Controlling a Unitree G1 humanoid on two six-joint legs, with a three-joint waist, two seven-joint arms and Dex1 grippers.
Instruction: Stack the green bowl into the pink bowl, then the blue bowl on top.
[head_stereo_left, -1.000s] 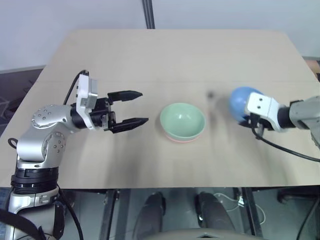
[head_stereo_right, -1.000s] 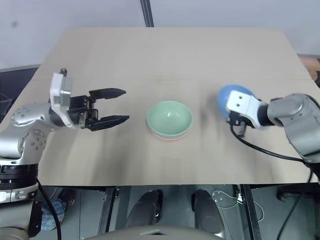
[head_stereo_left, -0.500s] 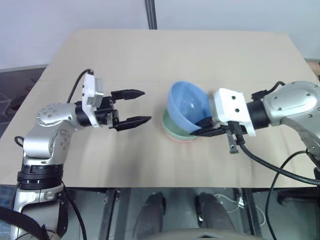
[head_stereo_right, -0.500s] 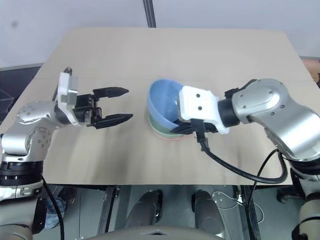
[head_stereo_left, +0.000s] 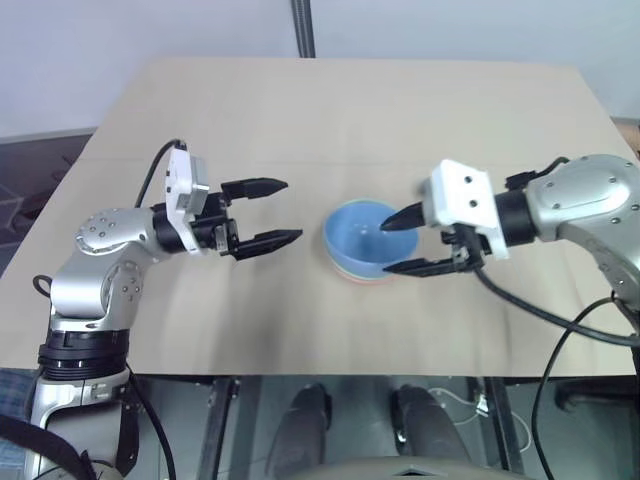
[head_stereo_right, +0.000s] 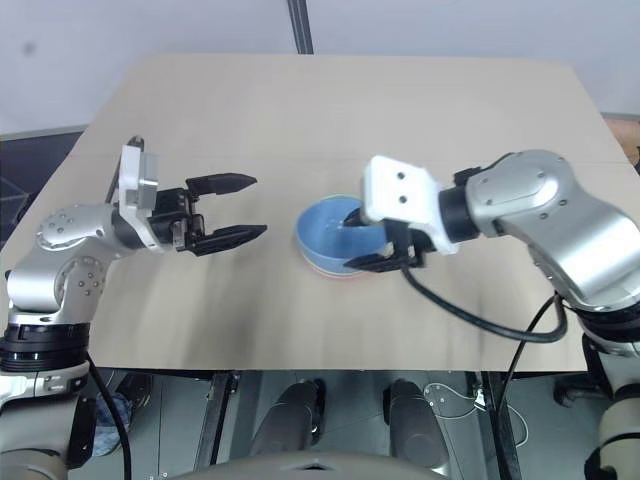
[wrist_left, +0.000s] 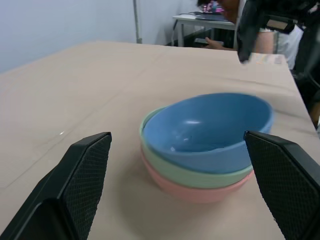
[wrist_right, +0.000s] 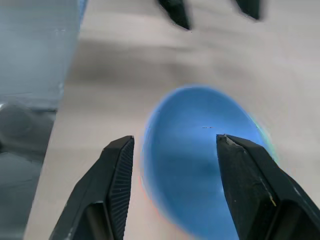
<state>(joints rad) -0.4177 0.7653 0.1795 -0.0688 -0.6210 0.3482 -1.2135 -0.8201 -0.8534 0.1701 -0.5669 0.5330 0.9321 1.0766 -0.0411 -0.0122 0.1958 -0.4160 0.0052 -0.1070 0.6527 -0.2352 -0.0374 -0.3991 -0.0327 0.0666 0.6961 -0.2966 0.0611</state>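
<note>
Stack of three round, smooth, plain bowls at the middle of a pale wood-grain table (head_stereo_left: 300, 110). Blue bowl (head_stereo_left: 362, 234) on top, sitting slightly tilted; green bowl (wrist_left: 200, 176) beneath it, showing as a thin mint band; pink bowl (wrist_left: 200, 192) at the bottom, touching the table.

Left gripper (head_stereo_left: 262, 212): two black fingers, tapered, spread wide, empty, just beside the stack on its left. The left wrist view shows cross-hatched pads (wrist_left: 85, 175) and all three rims in profile.

Right gripper (head_stereo_left: 405, 243): fingers parted, holding nothing, one over the blue bowl's right rim, one outside it. The right wrist view looks down into the blue bowl between its fingers.

A second table and a seated person show beyond the table in the left wrist view.
</note>
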